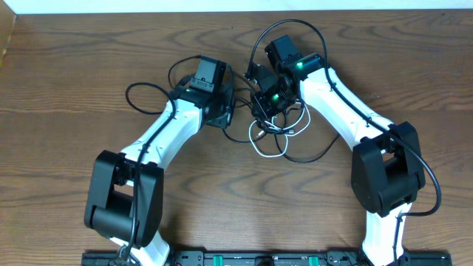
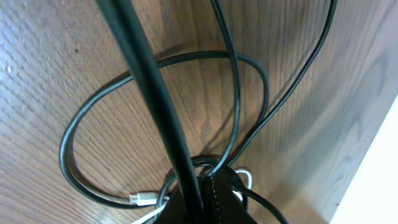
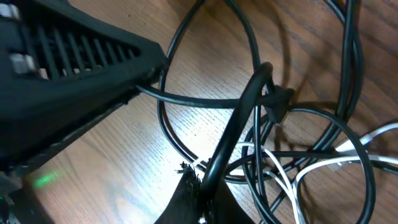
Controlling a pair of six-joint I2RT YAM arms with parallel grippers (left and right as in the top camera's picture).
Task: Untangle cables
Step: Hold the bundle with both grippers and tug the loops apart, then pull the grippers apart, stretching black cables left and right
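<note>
The cables (image 1: pixel 275 137) lie tangled on the wooden table between my two arms, black loops with a white cord (image 1: pixel 264 142) among them. My left gripper (image 1: pixel 224 117) is at the tangle's left edge. In the left wrist view it (image 2: pixel 202 198) is shut on a thick black cable (image 2: pixel 149 87) that runs up and away from the jaws. Beside it a black loop ends in a silver plug (image 2: pixel 143 199). My right gripper (image 1: pixel 264 107) sits over the knot. In the right wrist view it (image 3: pixel 206 198) is shut on a black cable (image 3: pixel 239 118) arching upward, with white cords (image 3: pixel 348 155) to its right.
A separate black loop (image 1: pixel 148 94) trails left of the left arm. Another black loop (image 1: pixel 292 29) rises behind the right wrist. The left gripper's black body (image 3: pixel 62 56) fills the upper left of the right wrist view, close by. The table's far edge (image 1: pixel 236 13) runs near the top.
</note>
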